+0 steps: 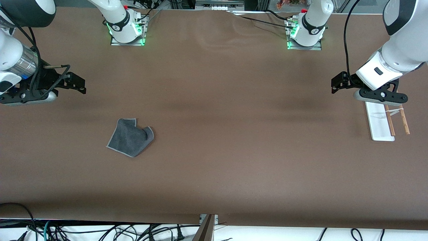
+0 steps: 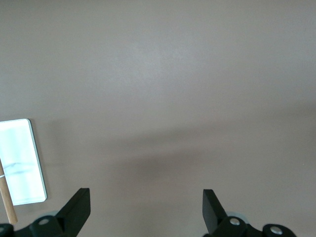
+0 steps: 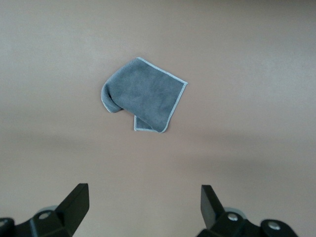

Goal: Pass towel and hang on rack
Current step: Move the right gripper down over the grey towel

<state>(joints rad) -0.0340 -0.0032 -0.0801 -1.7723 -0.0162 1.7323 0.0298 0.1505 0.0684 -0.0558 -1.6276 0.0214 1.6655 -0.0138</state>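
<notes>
On table, rumpled towel (fold clearest from right wrist), rack apart.

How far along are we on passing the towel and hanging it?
Nothing done yet. The towel lies crumpled on the table toward the right arm's end, untouched. Right gripper and left gripper are open, holding nothing. Left: pick up, pass, hang on the rack.

Rack partly under left tool
</notes>
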